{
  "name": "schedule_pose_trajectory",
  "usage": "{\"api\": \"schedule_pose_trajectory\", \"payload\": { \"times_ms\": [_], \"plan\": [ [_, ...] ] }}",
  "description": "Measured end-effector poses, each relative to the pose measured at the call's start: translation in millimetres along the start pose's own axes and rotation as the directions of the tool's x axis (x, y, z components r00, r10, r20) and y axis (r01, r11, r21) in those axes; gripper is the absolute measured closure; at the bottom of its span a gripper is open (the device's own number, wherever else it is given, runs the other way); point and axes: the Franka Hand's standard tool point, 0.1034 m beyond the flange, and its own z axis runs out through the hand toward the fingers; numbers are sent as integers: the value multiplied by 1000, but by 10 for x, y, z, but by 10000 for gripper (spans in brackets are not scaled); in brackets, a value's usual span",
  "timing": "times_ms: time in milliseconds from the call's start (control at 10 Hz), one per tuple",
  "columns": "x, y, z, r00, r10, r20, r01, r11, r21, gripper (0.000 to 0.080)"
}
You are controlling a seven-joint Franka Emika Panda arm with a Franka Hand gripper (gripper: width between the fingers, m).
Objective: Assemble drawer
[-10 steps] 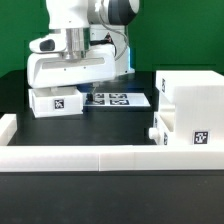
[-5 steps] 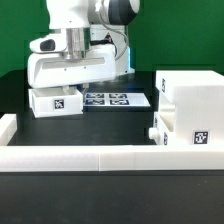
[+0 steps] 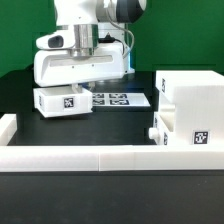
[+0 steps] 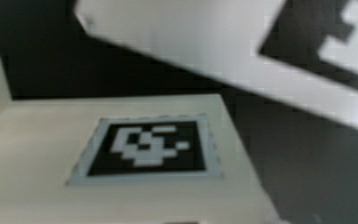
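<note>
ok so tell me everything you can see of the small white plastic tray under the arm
The small white plastic tray is a low rectangular box with a black-and-white square tag on its camera-facing side. It lies at the exterior view's left, directly beneath the robot's white wrist housing, beside the marker board and apart from the large white cube case. It is gripped.

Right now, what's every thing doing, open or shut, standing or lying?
gripper: low over the small tray, jaws shut on it.
small tray: upright under the gripper, tag facing the exterior camera.
case: standing at the exterior view's right, away from the gripper.
marker board: lying flat.
</note>
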Motion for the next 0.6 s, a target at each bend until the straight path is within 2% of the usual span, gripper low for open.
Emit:
{"api": "schedule_pose_trajectory", "payload": {
  "times_ms": [100, 300, 500, 600],
  "plan": [
    [200, -85, -87, 1000, -16, -6, 16, 1000, 4, 759],
    [533, -83, -270, 999, -32, 11, 32, 999, 33, 758],
    [735, -1, -349, 999, -48, -1, 48, 998, 33, 758],
    [823, -14, -389, 998, -55, 9, 54, 997, 46, 758]
  ]
}}
